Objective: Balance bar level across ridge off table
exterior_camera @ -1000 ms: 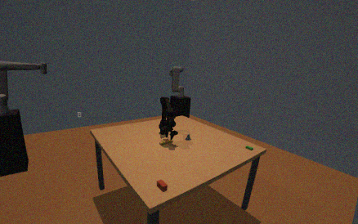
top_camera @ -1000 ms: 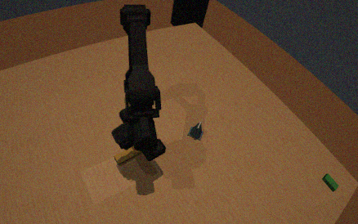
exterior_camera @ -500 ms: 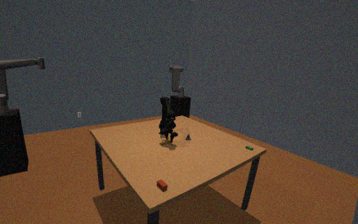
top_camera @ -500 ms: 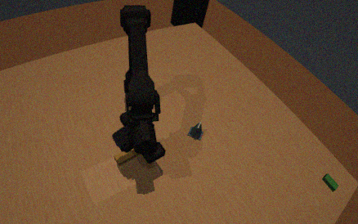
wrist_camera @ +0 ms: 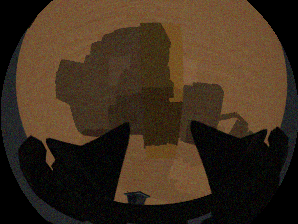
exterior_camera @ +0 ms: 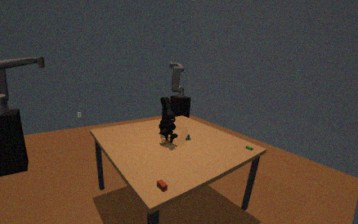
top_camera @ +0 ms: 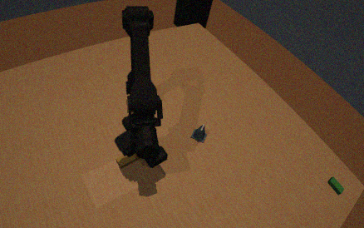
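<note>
A flat, yellowish bar lies on the matte tan surface, mostly hidden under the dark blocky pincer. The small blue-grey wedge-shaped ridge stands apart to one side. The pincer hangs low over the bar with its fingers spread apart and gripping nothing. A green block sits near the surface's far edge, well apart.

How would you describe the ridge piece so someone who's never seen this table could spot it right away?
Start at the wooden table and find the black arm reaching down over its middle. Just beside the gripper, toward the green block, stands the ridge. It is the only small blue-grey wedge with a pointed top; the other small pieces are flat yellow, green or red.
</note>
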`<state>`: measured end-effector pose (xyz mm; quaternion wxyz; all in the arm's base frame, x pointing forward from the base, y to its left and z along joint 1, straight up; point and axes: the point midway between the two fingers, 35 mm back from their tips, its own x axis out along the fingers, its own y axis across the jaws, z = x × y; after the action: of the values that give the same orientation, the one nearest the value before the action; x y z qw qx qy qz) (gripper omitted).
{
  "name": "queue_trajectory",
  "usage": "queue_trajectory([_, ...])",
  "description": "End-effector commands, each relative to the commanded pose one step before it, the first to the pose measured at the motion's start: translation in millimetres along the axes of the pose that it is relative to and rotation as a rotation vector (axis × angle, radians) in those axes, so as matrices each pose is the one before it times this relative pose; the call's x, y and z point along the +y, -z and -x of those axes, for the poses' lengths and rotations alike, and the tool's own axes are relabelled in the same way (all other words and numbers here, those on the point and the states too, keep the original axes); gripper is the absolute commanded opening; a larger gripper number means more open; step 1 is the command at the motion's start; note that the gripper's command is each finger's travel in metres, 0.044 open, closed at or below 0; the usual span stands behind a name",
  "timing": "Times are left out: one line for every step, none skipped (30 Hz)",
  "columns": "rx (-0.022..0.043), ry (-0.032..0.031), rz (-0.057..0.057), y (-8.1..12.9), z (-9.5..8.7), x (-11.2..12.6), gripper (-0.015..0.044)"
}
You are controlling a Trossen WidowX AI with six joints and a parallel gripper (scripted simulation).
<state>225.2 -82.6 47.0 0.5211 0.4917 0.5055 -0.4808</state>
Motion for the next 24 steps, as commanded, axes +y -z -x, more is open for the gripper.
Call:
queue_trajectory([-0.00433,0.00374,-0.0037,-0.84,-1.02,-0.38,0.0315])
queue_trajectory([0.0,0.0,0.0,0.0,0.0,0.0,0.0315])
queue_trajectory([0.0,0.0,0.0,0.0,0.0,0.0,0.0315])
queue_trajectory([0.0,0.0,0.0,0.0,0.0,0.0,0.0315])
queue_trajectory([0.0,0.0,0.0,0.0,0.0,0.0,0.0315])
queue_trajectory([0.0,0.0,0.0,0.0,0.0,0.0,0.0315])
queue_trajectory([0.00485,-0.00252,0.0037,0.87,0.55,0.29,0.0289])
queue_trajectory([0.0,0.0,0.0,0.0,0.0,0.0,0.0263])
queue_trajectory([0.0,0.0,0.0,0.0,0.0,0.0,0.0236])
queue_trajectory([0.0,0.0,0.0,0.0,0.0,0.0,0.021])
queue_trajectory([0.0,0.0,0.0,0.0,0.0,0.0,0.0184])
queue_trajectory([0.0,0.0,0.0,0.0,0.0,0.0,0.0157])
queue_trajectory([0.0,0.0,0.0,0.0,0.0,0.0,0.0131])
queue_trajectory([0.0,0.0,0.0,0.0,0.0,0.0,0.0125])
queue_trajectory([0.0,0.0,0.0,0.0,0.0,0.0,0.0118])
queue_trajectory([0.0,0.0,0.0,0.0,0.0,0.0,0.0111])
queue_trajectory([0.0,0.0,0.0,0.0,0.0,0.0,0.0105])
queue_trajectory([0.0,0.0,0.0,0.0,0.0,0.0,0.0098])
queue_trajectory([0.0,0.0,0.0,0.0,0.0,0.0,0.0091])
queue_trajectory([0.0,0.0,0.0,0.0,0.0,0.0,0.0085])
queue_trajectory([-0.00002,0.0,0.0,-0.04,0.39,0.09,0.0058])
queue_trajectory([-0.00007,0.0,0.0,-0.12,1.18,0.27,0.0032])
queue_trajectory([-0.00011,0.0,-0.0001,-0.19,1.97,0.43,0.0006])
queue_trajectory([-0.00013,0.0,-0.0001,-0.23,2.41,0.5,0.0])
